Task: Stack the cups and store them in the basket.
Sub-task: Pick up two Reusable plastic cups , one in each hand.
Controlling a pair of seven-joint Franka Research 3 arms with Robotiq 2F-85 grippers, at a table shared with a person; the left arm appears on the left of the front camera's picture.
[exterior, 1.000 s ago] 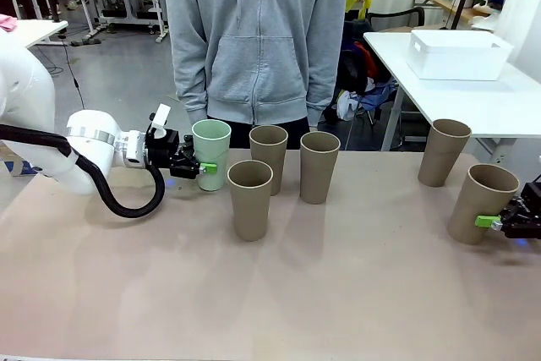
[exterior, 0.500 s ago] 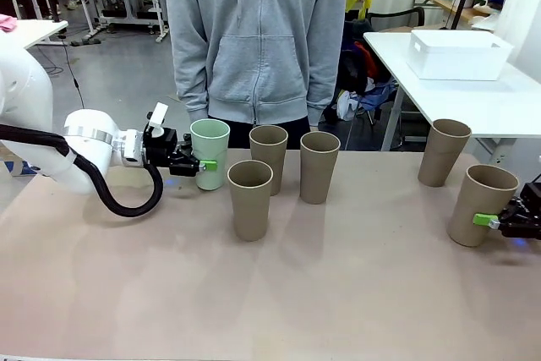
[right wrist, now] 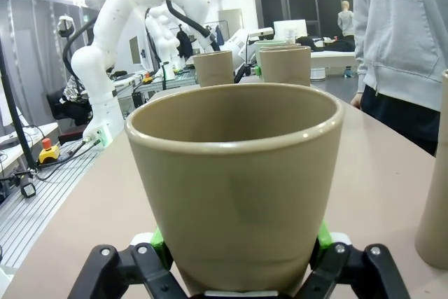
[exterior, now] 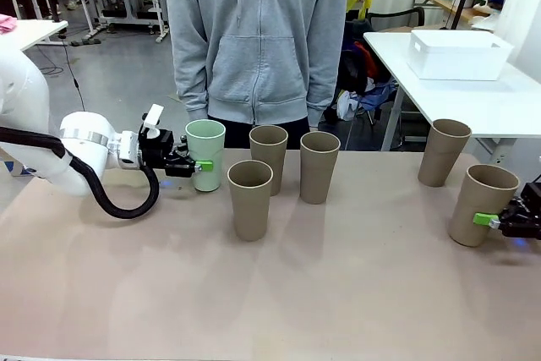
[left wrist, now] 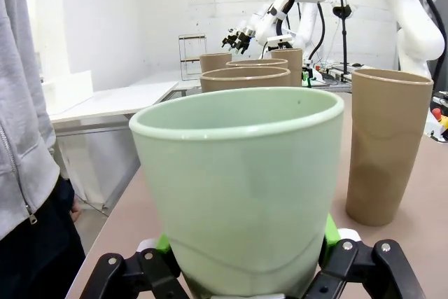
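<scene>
My left gripper [exterior: 204, 167] is shut on the pale mint green cup [exterior: 205, 148] at the far left of the table, in front of the person. In the left wrist view that cup [left wrist: 241, 187] stands upright between the green pads of the gripper [left wrist: 245, 281]. At the table's right edge my right gripper [exterior: 484, 221] is shut low on a tan cup [exterior: 480, 200] that leans slightly. The right wrist view has this cup [right wrist: 234, 187] held in the gripper [right wrist: 234, 278]. Three tan cups [exterior: 250, 199] [exterior: 269, 156] [exterior: 319, 166] stand mid-table, and another [exterior: 444, 151] at the far right. The white basket [exterior: 459, 55] sits on a separate table behind.
A person in a grey hoodie [exterior: 255, 40] stands at the far edge, hands not over the table. The near half of the tabletop [exterior: 279, 293] is bare. The left arm's black cable [exterior: 127, 205] loops down close to the table surface.
My left gripper has drawn the green cup a little to the left, away from the tan cups. The right gripper and its tan cup have hardly shifted.
</scene>
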